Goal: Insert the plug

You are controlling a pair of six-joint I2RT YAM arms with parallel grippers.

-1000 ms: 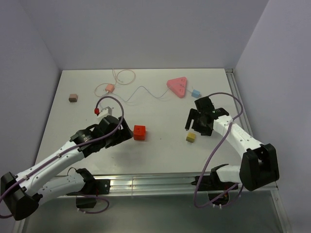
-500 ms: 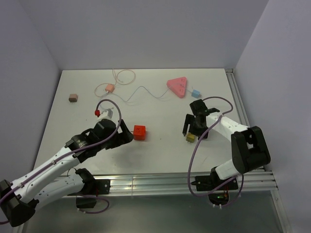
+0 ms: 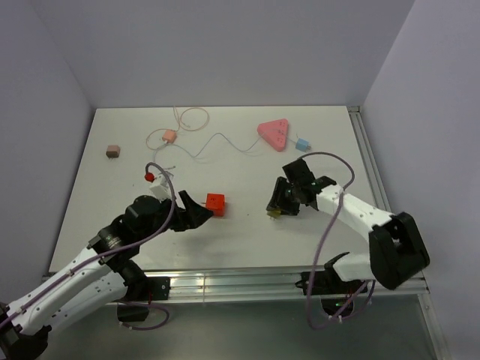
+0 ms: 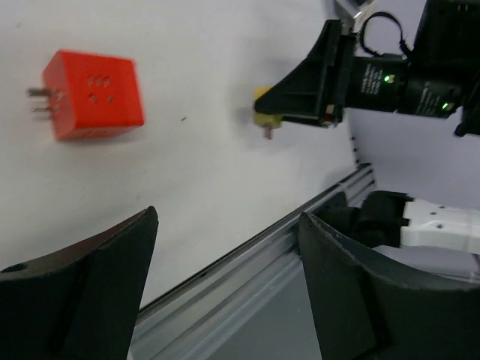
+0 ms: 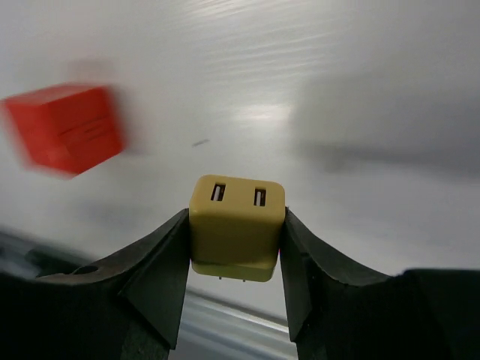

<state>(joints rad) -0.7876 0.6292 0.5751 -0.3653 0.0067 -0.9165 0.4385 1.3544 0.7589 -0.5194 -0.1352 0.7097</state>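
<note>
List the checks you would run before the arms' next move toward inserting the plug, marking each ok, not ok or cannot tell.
1. Grip by the right end effector: ok, shut on the yellow block.
2. Held item is the light-blue plug: not ok; it lies beside the pink socket strip.
3. Free left end effector: ok, open and empty, red block ahead of it.
4. Socket strip uncovered: ok.
5. Facing of the plug's prongs: cannot tell, too small.

Left tool gapes beneath a red pronged cube; right tool pinches a yellow block.
</note>
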